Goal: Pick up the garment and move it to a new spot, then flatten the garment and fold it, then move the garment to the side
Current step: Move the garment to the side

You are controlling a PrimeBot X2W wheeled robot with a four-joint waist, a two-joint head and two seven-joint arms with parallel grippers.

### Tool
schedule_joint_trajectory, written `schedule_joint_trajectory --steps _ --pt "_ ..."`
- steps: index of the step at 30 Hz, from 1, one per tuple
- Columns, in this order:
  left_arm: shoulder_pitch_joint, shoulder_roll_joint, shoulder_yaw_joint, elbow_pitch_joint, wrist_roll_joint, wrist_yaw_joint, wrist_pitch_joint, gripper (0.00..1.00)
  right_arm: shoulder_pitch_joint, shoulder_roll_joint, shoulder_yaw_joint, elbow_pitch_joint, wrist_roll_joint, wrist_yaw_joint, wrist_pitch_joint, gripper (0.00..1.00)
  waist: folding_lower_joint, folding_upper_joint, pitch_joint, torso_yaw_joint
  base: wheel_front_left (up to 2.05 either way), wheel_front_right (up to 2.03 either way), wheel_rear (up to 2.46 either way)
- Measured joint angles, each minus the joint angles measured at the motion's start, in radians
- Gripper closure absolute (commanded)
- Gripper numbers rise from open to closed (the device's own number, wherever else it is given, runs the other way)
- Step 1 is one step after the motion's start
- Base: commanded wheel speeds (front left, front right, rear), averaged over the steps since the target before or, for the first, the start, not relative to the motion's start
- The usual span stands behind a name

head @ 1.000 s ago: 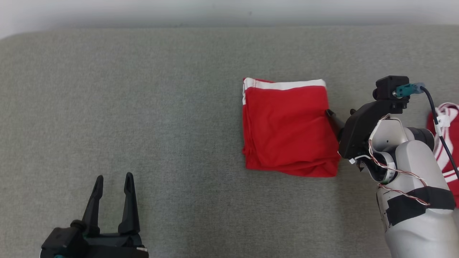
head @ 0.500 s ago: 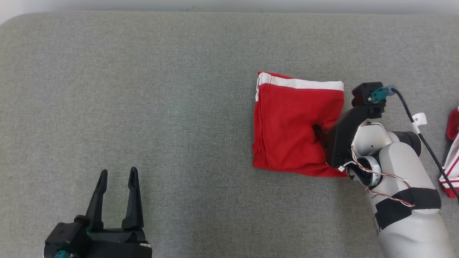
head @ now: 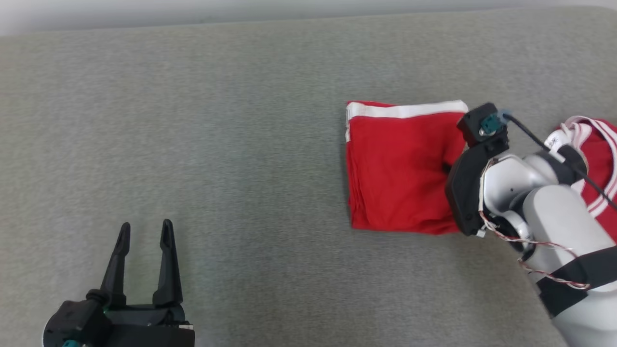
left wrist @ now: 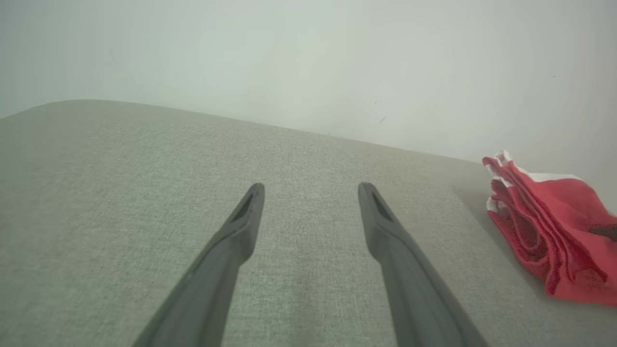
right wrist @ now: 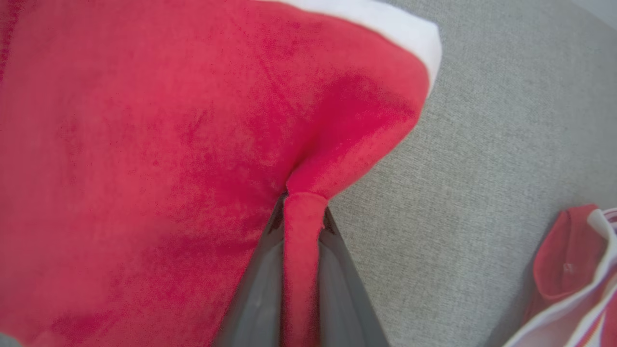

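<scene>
Right gripper (right wrist: 304, 207): fingers (right wrist: 260, 294) closed on a pinched ridge of red cloth at the right-hand edge of the folded garment (head: 397, 168). Whether the pinch takes every layer cannot be told. The garment, red with a white band along its far edge, lies as a squarish stack on the grey padded surface (head: 217, 144), right of centre. A striped garment (head: 597, 159) lies just beyond the right arm. Left gripper (head: 143, 238): fingers spread, empty, well apart at lower left. Step in hand, as judged: moving the stack aside. Keep it low and slow so the layers stay folded, and stop short of the striped garment
</scene>
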Motion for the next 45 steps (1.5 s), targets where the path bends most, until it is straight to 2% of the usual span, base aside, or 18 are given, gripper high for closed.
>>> schedule_joint_trajectory --steps 1,11,20,25,31,39,45 --pt "0.002 0.001 0.011 -0.01 0.007 0.0 0.0 0.0 -0.019 -0.043 0.049 -0.05 0.024 0.0 0.012 1.0 -0.0001 0.0 0.002 -0.025 0.0 0.0 0.0" --pt "-0.004 0.013 0.035 -0.063 0.049 0.0 0.0 0.0 -0.101 -0.265 0.211 -0.234 0.102 0.0 0.026 1.0 0.0 0.0 0.026 -0.171 0.0 0.0 0.0" --pt "-0.01 0.05 0.034 -0.088 0.062 0.0 0.0 0.0 -0.142 -0.373 0.219 -0.258 0.104 0.0 -0.05 1.0 0.0 -0.0001 0.067 -0.295 0.0 0.0 0.0" --pt "-0.012 0.062 0.028 -0.096 0.063 0.0 0.0 0.0 -0.136 -0.38 0.143 -0.199 0.071 0.0 -0.13 1.0 0.0 0.0 0.093 -0.34 0.0 0.0 0.0" --pt "-0.012 0.085 0.013 -0.105 0.063 0.0 0.0 0.0 -0.107 -0.364 0.065 -0.116 0.017 0.0 -0.235 1.0 0.0 0.0 0.126 -0.354 0.0 0.0 0.0" --pt "-0.016 0.108 0.0 -0.116 0.064 0.0 0.0 0.0 -0.092 -0.36 -0.074 0.031 -0.086 0.0 -0.341 1.0 0.0001 0.0 0.148 -0.317 0.0 0.0 0.0" --pt "-0.027 0.114 -0.008 -0.124 0.065 0.0 0.0 0.0 -0.077 -0.331 -0.191 0.135 -0.193 0.0 -0.402 1.0 0.0001 -0.0001 0.165 -0.277 0.0 0.0 0.0"
